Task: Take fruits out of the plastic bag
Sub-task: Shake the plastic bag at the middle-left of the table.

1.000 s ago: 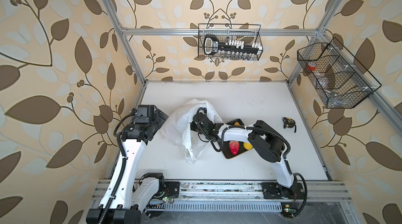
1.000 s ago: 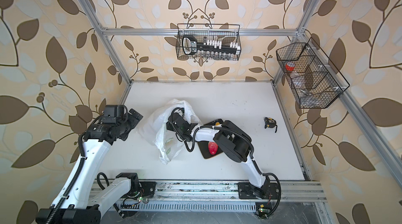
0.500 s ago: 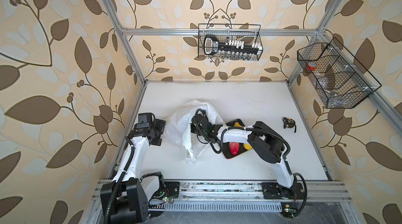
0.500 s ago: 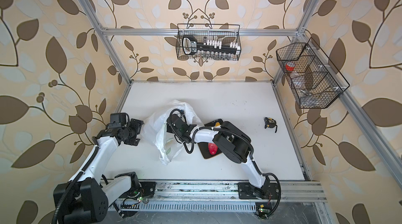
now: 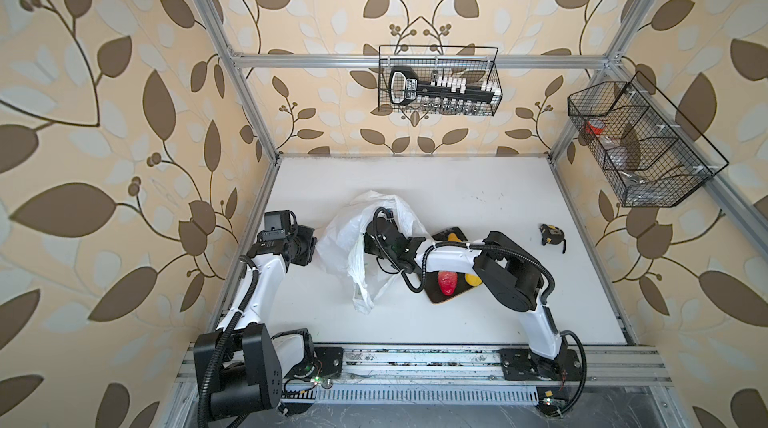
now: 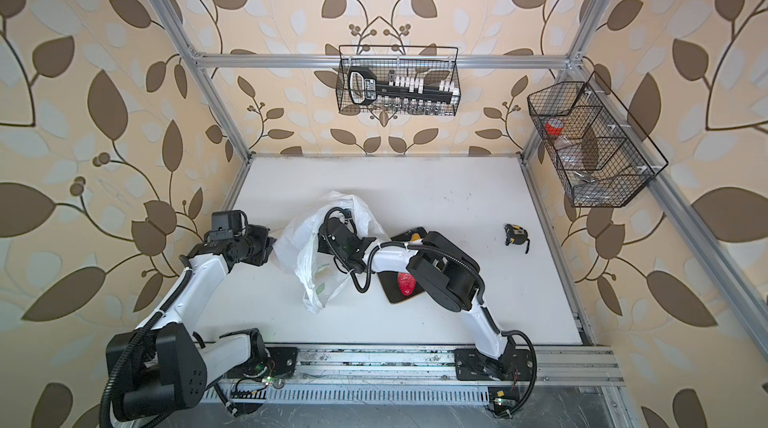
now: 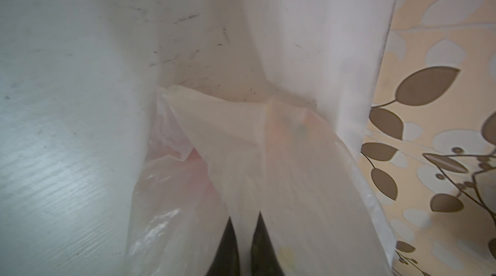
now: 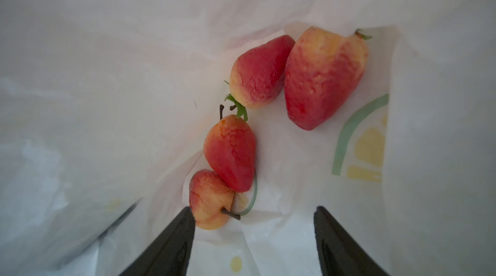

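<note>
The crinkly white plastic bag (image 5: 338, 238) (image 6: 296, 238) lies left of centre on the table. My left gripper (image 7: 245, 217) (image 5: 313, 245) is shut on the bag's film (image 7: 268, 167) at its left edge. My right gripper (image 8: 254, 209) is open inside the bag, its fingers hidden in both top views. Several red-yellow fruits (image 8: 230, 151) lie on the bag's inner floor ahead of the jaws. The nearest fruit (image 8: 209, 199) lies beyond one fingertip (image 8: 185, 223). A red fruit (image 5: 447, 282) and yellow fruits (image 5: 471, 279) rest on the black tray (image 5: 441, 300) under my right arm.
A black-and-yellow tape measure (image 5: 552, 234) lies at the right of the table. Wire baskets hang on the back wall (image 5: 438, 85) and the right wall (image 5: 640, 143). The bag's loop handle (image 5: 359, 288) trails toward the front.
My left arm has come down to the bag's left edge and its gripper has gone from open to shut on the film. My right arm has hardly moved.
</note>
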You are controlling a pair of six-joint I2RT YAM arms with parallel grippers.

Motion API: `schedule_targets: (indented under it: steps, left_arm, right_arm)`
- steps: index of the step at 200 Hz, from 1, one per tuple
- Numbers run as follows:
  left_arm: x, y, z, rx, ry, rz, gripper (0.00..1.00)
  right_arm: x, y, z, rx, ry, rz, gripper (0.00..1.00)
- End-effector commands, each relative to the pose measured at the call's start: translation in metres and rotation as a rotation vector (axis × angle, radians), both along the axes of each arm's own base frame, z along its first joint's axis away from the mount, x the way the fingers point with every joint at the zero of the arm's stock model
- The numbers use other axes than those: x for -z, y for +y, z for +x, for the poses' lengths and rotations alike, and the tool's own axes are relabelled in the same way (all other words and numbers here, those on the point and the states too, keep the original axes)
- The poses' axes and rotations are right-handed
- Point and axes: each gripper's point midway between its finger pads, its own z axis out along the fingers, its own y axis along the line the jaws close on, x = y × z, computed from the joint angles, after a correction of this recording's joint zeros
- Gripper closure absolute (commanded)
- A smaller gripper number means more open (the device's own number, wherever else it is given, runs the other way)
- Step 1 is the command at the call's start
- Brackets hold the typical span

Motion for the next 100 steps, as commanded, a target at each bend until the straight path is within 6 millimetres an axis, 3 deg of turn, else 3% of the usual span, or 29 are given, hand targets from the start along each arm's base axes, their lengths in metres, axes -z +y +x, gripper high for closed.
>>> schedule_targets:
  steps: [1, 43, 79, 100]
  left_arm:
    - [-0.071, -0.011, 0.023, 0.188, -0.219, 0.078, 0.94]
    - [-0.142, -0.052, 0.018, 0.477, -0.399, 0.204, 0.93]
    - [-0.154, -0.078, 0.004, 0.625, -0.446, 0.200, 0.92]
    - [-0.155, -0.084, -0.001, 0.675, -0.466, 0.213, 0.91]
  right_arm:
    - [-0.023, -0.011, 0.007, 0.007, -0.033, 0.027, 0.27]
    - [-0.031, -0.022, 0.010, 0.023, -0.050, 0.018, 0.23]
    - [-0.020, -0.029, 0.007, 0.027, -0.043, -0.011, 0.21]
    - [-0.013, -0.032, 0.006, 0.026, -0.036, -0.027, 0.21]
